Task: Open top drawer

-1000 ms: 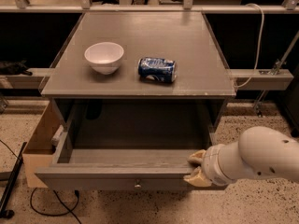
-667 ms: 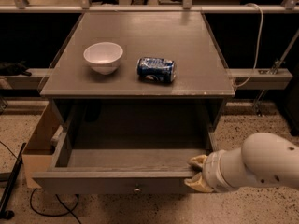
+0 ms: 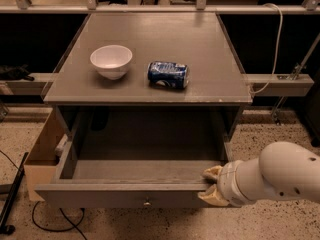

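Observation:
The top drawer is a wide grey wooden drawer pulled far out of the cabinet, showing its grey box interior with a dark object at its back left. A small round metal knob sits at the centre of its front. My gripper is at the drawer's right front corner, at the end of a white arm coming in from the right. Its tan fingers sit against the top edge of the drawer front.
On the grey cabinet top stand a white bowl and a blue can lying on its side. A cardboard box stands on the floor at the left. Cables lie on the speckled floor. A white cable hangs at the right.
The drawer has come a little further out toward the camera, and my gripper has moved with its right front corner, slightly down and right.

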